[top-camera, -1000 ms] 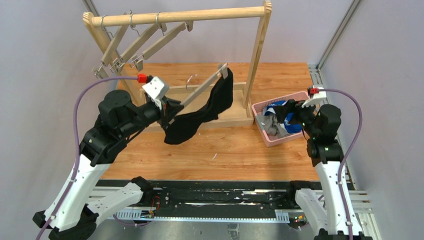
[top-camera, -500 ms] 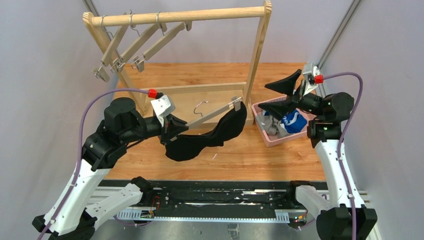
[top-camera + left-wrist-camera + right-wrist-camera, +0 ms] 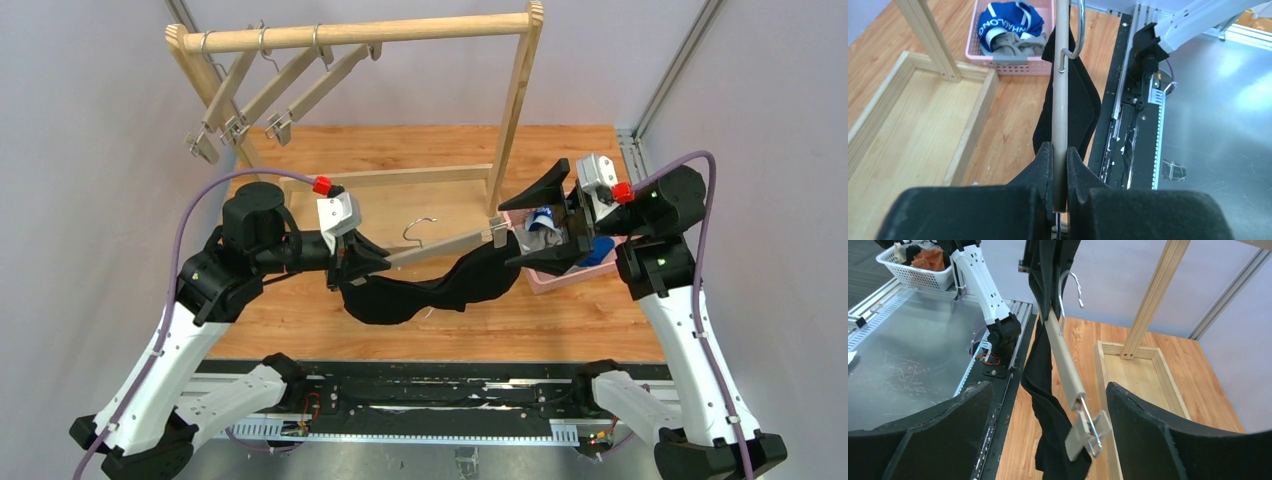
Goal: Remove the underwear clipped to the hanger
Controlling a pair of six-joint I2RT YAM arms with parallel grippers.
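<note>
The black underwear (image 3: 430, 288) hangs from a wooden clip hanger (image 3: 440, 245) held level above the table. My left gripper (image 3: 350, 265) is shut on the hanger's left end; in the left wrist view the bar (image 3: 1060, 100) runs out from between my fingers, with the black brief (image 3: 1080, 107) beside it. My right gripper (image 3: 515, 236) is wide open around the hanger's right end. In the right wrist view the clip (image 3: 1088, 432) pinches the black fabric (image 3: 1048, 410) between the spread jaws. The blue brief (image 3: 1008, 20) and the grey brief (image 3: 1013, 46) lie in the pink basket (image 3: 1010, 67).
A wooden rack (image 3: 515, 110) stands at the back with three bare hangers (image 3: 270, 90) on its rail and a tray-like base (image 3: 923, 125). The pink basket (image 3: 560, 283) sits right of the rack. A white basket (image 3: 913, 267) shows off the table.
My left arm has carried the hanger and black brief right and nearer. My right gripper has risen from the pink basket, stayed wide open and moved left around the hanger's right clip.
</note>
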